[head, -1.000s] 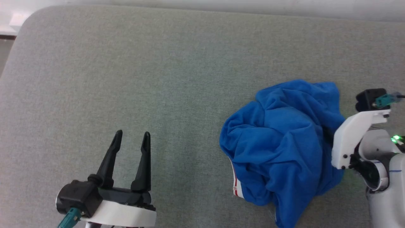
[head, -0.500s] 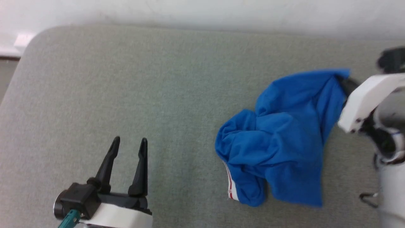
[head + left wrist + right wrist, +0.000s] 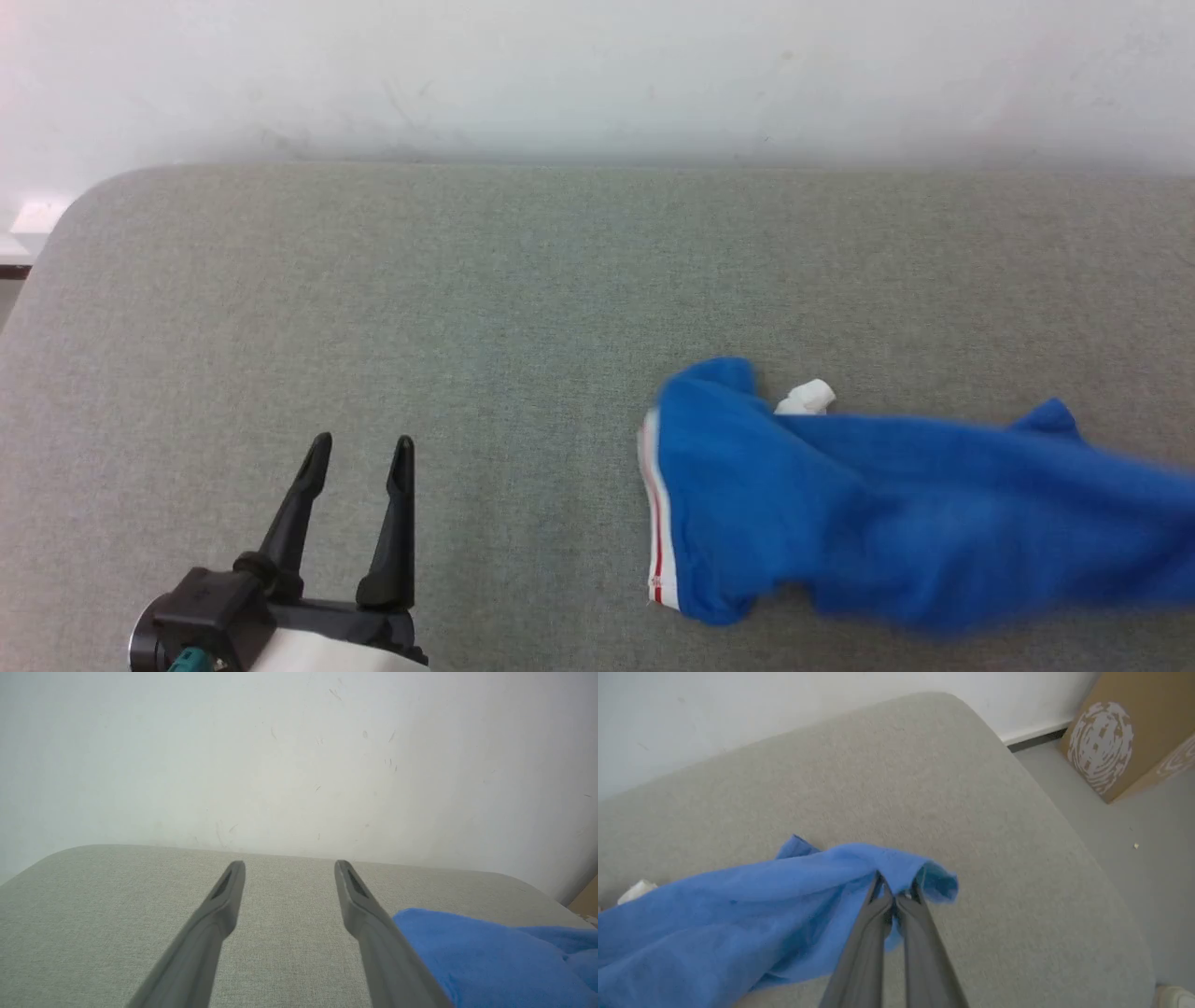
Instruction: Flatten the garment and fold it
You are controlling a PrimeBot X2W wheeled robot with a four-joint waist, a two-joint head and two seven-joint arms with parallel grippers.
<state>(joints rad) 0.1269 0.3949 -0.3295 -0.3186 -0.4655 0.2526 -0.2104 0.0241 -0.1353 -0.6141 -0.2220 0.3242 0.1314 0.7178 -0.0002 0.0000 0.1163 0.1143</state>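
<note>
We see a grey-green padded desk point(image 3: 373, 280) with rounded corners, set against a white wall point(image 3: 597, 75). The garment point(image 3: 887, 523), a bright blue cloth, lies on the right half of the desk, nearer the near edge than the far one. It is drawn out in a long, low band from about the middle of the desk toward the right edge. Its right part is blurred in the head view. At its left end a white trim point(image 3: 656, 504) with a thin red stripe runs from near to far. A small white scrap point(image 3: 805, 399) pokes out just behind the garment's far side; we cannot tell what it is.

The left gripper point(image 3: 362, 443) is over the near left part of the desk, well apart from the garment. Its two dark fingers are spread with nothing between them, and they point toward the far edge.

The right gripper point(image 3: 898, 886) is clenched on a fold at the garment's right end. Its fingertips are buried in the blue cloth, which bunches over them. From there the cloth trails back toward the middle of the desk, and the desk's rounded far right corner lies beyond the grip. Past the right edge we see a grey floor point(image 3: 1134, 826) and a brown cardboard box point(image 3: 1111, 742) printed with a white swirl.
</note>
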